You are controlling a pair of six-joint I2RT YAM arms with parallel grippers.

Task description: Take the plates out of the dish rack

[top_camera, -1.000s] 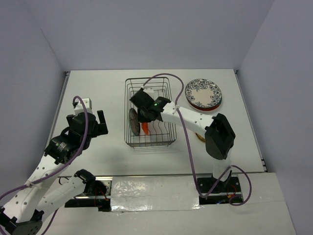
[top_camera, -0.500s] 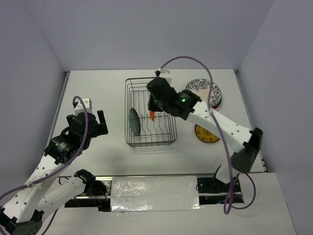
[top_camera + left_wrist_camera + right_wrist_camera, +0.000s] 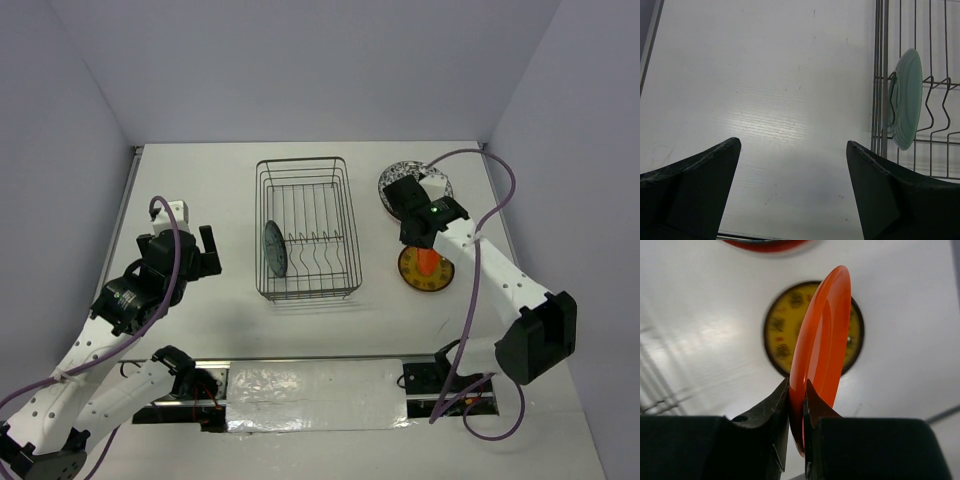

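Right wrist view: orange plate point(image 3: 822, 340) held on edge, near upright and leaning a little, with the right end effector point(image 3: 796, 390) pinching its lower rim between both fingers. Directly beneath it, a yellow plate point(image 3: 777, 335) lies flat on the desk point(image 3: 200, 180); whether the orange rim touches it cannot be told from this angle. Top external view agrees: orange plate point(image 3: 427, 262) out of the rack point(image 3: 305, 228), over the yellow plate point(image 3: 410, 278), to the rack's right. Just beyond, a patterned plate point(image 3: 410, 185) tops a red-rimmed stack, partly hidden by the arm. One teal plate point(image 3: 274, 248) stands in the prongs at the rack's left side, also seen from the left wrist point(image 3: 907, 100). The left end effector point(image 3: 792, 145) hangs over bare desk left of the rack, fingers spread wide, holding nothing. Judgement: placing step, unloading nearly done, one plate to go. Risks: the grip is a thin bite on a glazed rim, so the plate could pivot or slip while being tilted flat. If it is let go while on edge it would tip over onto the yellow plate, chipping either one, or roll away across the desk. Lowering off-centre would leave it overhanging.
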